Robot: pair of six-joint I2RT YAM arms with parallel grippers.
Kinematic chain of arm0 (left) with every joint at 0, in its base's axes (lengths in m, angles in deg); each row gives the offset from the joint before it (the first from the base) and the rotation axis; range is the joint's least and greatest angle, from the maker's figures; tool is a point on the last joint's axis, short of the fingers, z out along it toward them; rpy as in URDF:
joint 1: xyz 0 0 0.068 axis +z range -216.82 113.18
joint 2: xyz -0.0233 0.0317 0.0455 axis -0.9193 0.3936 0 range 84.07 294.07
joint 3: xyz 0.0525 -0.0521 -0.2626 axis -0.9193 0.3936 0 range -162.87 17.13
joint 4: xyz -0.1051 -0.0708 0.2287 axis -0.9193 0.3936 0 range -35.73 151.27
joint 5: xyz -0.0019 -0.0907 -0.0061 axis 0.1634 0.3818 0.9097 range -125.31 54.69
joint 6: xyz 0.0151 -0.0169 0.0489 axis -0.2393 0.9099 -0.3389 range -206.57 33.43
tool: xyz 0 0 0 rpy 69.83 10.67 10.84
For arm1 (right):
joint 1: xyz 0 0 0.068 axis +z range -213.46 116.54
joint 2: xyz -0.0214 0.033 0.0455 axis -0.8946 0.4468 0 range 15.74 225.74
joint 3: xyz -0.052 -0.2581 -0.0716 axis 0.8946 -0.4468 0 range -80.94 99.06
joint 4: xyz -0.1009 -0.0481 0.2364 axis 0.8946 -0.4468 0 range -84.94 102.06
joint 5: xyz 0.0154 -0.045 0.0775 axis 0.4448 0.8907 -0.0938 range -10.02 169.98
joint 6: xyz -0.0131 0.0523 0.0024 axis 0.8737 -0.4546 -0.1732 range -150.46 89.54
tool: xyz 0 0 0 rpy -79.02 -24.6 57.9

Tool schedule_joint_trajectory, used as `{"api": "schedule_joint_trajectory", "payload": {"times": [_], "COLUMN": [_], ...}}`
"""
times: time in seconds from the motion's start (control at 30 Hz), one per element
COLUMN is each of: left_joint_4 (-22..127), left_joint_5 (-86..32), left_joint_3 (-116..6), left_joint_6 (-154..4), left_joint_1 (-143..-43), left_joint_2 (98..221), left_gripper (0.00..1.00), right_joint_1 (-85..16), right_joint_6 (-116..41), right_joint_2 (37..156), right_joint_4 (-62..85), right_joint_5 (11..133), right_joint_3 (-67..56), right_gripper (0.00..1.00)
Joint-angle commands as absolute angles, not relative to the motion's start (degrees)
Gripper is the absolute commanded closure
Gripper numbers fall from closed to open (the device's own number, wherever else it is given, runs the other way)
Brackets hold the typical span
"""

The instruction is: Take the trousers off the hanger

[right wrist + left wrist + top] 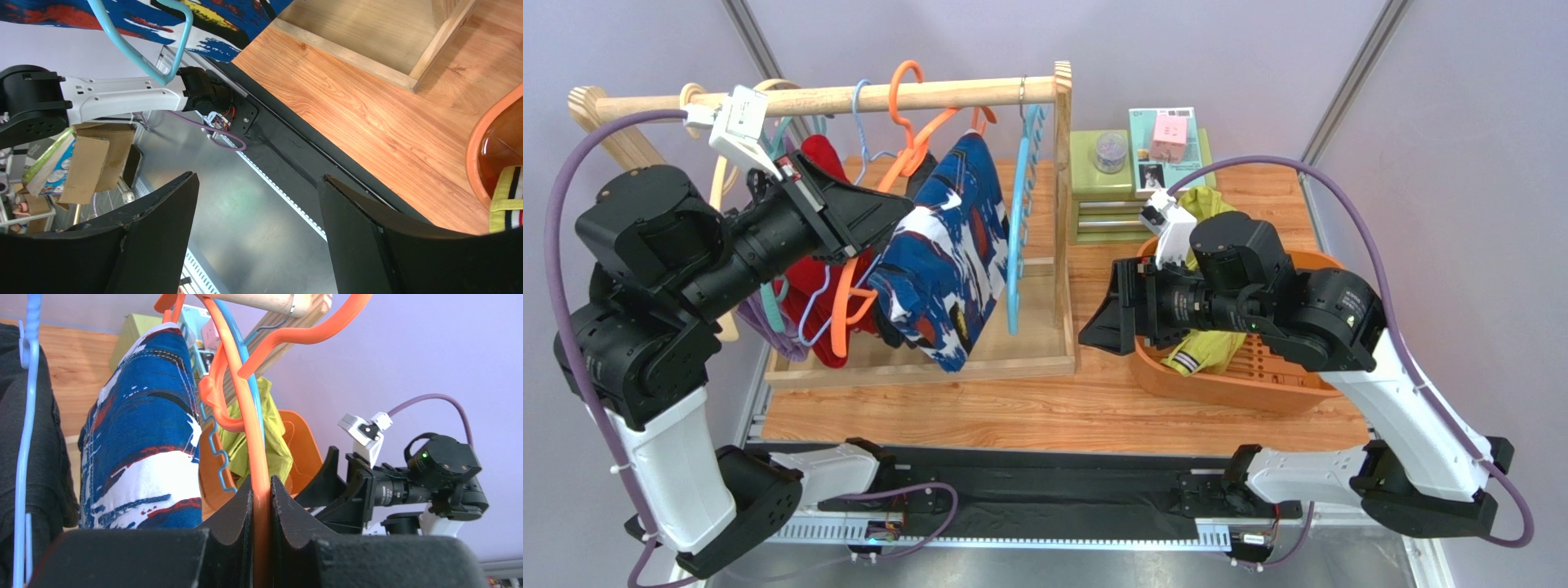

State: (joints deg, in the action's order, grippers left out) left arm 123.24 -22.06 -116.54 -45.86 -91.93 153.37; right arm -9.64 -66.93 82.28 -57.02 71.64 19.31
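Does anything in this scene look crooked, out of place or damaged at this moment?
Yes. The navy printed trousers hang crooked on an orange hanger that slants out from the wooden rail, because the left tool is shut on it. Nothing looks spilled or broken.

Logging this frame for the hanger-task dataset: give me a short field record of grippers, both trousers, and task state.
left gripper: shut on orange hanger
right gripper: open, empty, between wooden rack and orange basket
navy trousers: hanging at the wooden rack, not yet removed
yellow-green trousers: lying in the orange basket
task state: one pair off, one to go
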Motion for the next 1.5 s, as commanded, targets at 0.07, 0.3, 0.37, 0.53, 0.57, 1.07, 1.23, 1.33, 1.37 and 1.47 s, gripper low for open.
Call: {"api": "schedule_joint_trajectory", "payload": {"times": [0.07,0.3,0.37,0.53,0.57,1.07,1.23,1.33,1.37,1.47], "left_joint_4": [113.94,113.33,113.77,115.70,115.35,115.17,115.09,114.82,114.91,115.17], "left_joint_5": [-21.07,-20.46,-20.81,-20.81,-20.55,-21.08,-20.64,-20.11,-19.85,-19.76], "left_joint_3": [-116.13,-112.69,-112.69,-110.50,-109.62,-101.88,-100.47,-100.21,-100.21,-99.86], "left_joint_6": [-42.64,-40.07,-39.99,-37.97,-37.44,-33.75,-33.13,-32.78,-32.69,-32.52], "left_joint_1": [-91.96,-92.05,-91.96,-91.96,-91.96,-91.96,-91.96,-91.96,-91.96,-91.96], "left_joint_2": [149.99,146.74,146.21,145.16,144.29,137.16,136.10,135.84,135.75,135.58], "left_gripper": [1.00,1.00,1.00,1.00,1.00,1.00,1.00,1.00,1.00,1.00], "right_joint_1": [-4.32,9.46,11.24,15.63,16.25,25.21,29.08,30.49,30.93,31.90], "right_joint_6": [-60.35,-54.55,-54.11,-51.91,-51.73,-43.48,-39.69,-39.08,-39.16,-39.16], "right_joint_2": [84.47,93.25,96.05,101.78,103.70,115.76,118.83,120.68,121.03,122.53], "right_joint_4": [-53.68,-54.56,-54.47,-51.93,-51.14,-44.10,-42.87,-43.04,-42.96,-42.35], "right_joint_5": [75.12,89.02,92.53,96.94,97.99,105.29,108.72,111.61,112.49,114.17], "right_joint_3": [26.45,40.50,42.54,49.82,50.89,57.92,57.84,57.75,58.01,58.72], "right_gripper": [0.20,0.20,0.20,0.18,0.17,0.06,0.03,0.01,0.00,0.00]}}
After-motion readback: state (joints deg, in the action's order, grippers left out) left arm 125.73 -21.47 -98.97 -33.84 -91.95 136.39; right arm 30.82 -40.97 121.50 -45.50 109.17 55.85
